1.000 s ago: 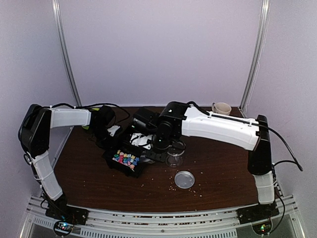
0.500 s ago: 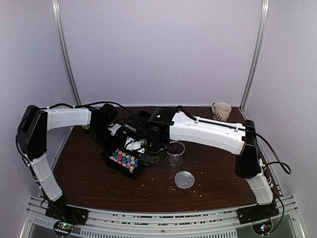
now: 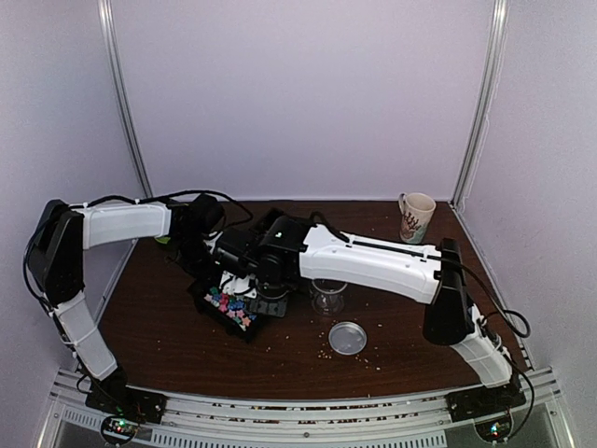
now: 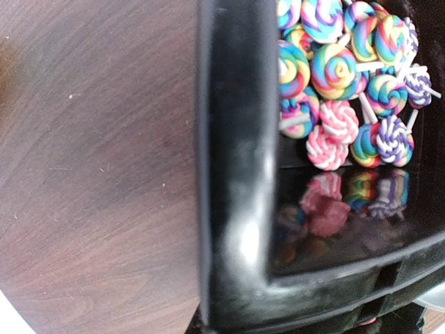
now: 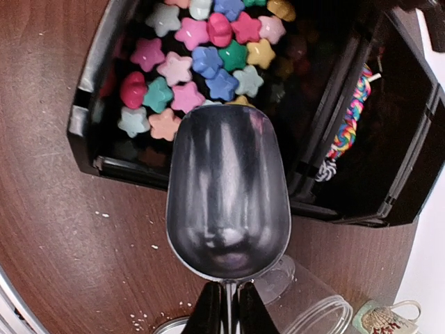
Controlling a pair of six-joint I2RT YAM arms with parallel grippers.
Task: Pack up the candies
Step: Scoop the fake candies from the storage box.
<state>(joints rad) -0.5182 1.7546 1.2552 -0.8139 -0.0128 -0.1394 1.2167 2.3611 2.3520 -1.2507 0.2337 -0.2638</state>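
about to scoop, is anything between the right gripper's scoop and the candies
Nothing visible does. The scoop, held by the right gripper, has its tip at the candies, which lie uncovered in the tray.

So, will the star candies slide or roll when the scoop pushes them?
The star candies lie loose and look smooth, so they probably slide aside. Their flat star shape should prevent rolling. Some may slip off the shiny scoop.

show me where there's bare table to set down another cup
Bare table lies near left, between the black tray and the front rail. Another patch sits near right, between the lid and the right arm's base, dotted with crumbs. Crowded: the middle, where tray, clear cup, left arm and right arm meet.
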